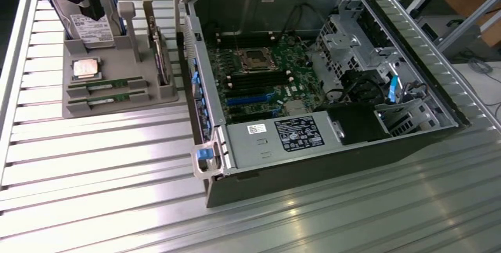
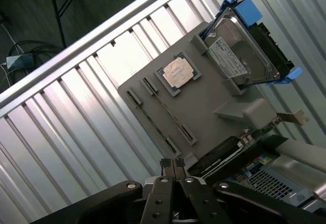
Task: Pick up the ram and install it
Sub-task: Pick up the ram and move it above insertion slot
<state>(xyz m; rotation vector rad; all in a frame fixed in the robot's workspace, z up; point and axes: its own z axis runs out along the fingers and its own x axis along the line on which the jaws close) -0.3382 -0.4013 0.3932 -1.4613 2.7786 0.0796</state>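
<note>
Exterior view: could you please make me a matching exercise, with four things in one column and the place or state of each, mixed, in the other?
Things:
1. ram sticks
2. CPU chip
3. hard drive
4. gripper

Places or states:
A. lying flat in a square recess
B. fingers shut, holding nothing
C. set in the long slots of the grey holder
D. standing upright

Pairs: 1-C, 2-A, 3-D, 4-B

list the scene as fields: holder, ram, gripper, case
holder: gray, carries cpu and hard drive
ram sticks: two, both standing in the holder's slots
gripper: shut, holding nothing, near the holder
case: open, motherboard exposed, at the exterior view's right of the holder
</note>
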